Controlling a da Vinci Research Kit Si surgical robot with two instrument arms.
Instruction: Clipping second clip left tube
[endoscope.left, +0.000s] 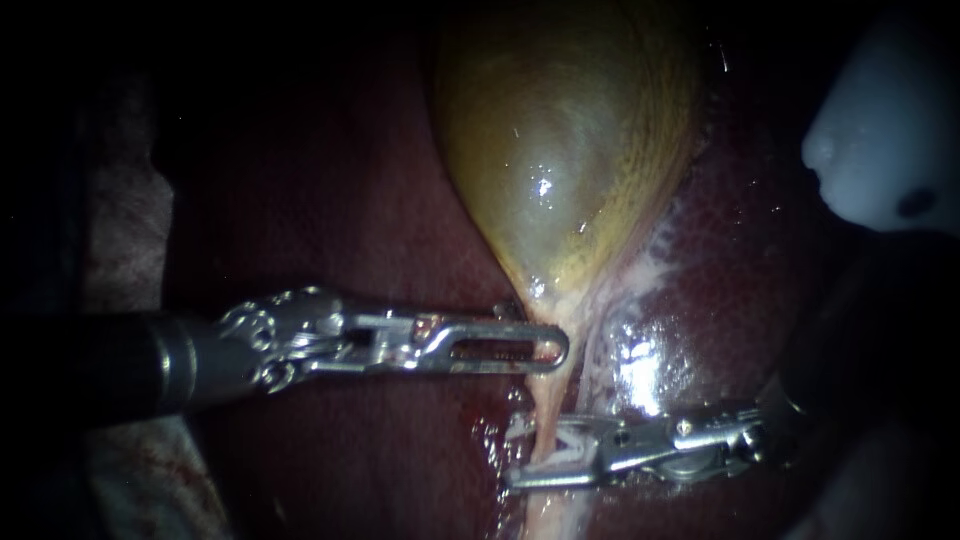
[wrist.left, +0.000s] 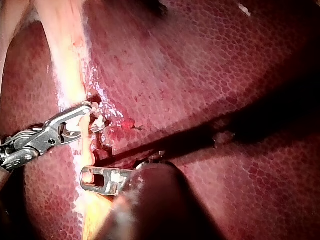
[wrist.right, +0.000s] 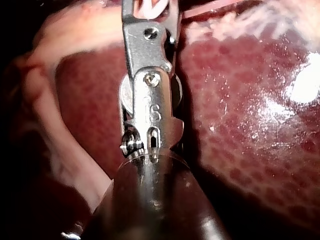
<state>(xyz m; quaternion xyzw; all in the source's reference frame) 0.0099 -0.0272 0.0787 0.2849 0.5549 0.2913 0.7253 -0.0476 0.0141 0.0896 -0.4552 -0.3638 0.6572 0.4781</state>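
1. The tube (endoscope.left: 546, 402) is a thin, pale, yellowish-pink cord. It sits in the middle of the endoscope view and runs straight down from the narrow end of the gallbladder (endoscope.left: 560, 150). It looks taut and wet.
2. The gallbladder is a smooth, glossy, yellow-green sac, wide above and tapering to the tube. It lies on the dark red liver (endoscope.left: 380, 230).
3. The left instrument (endoscope.left: 540, 350) lies across the tube just where the gallbladder narrows. Its slotted jaws are closed flat with the tube pinched between them (in the left wrist view the tube's colour shows through the slot).
4. The right instrument (endoscope.left: 545, 465) meets the tube lower down, near the left one but not touching it. Its jaws stand a narrow gap apart, one on each side of the tube, and are not pressed together.
5. A white piece (endoscope.left: 562, 455) sits in that gap against the tube (whether it is a clip I cannot tell).
6. In the left wrist view the right instrument (wrist.left: 82, 120) straddles the tube (wrist.left: 67, 75) ahead of the left instrument (wrist.left: 97, 179). A raw red patch (wrist.left: 117, 135) lies just beside the tube between them.
7. In the right wrist view the right instrument (wrist.right: 150, 10) has pale tissue between its jaws, and glistening liver (wrist.right: 240, 125) lies beside it.
8. A white rounded object (endoscope.left: 880, 130) sits at the endoscope view's upper right, well apart from the tube.
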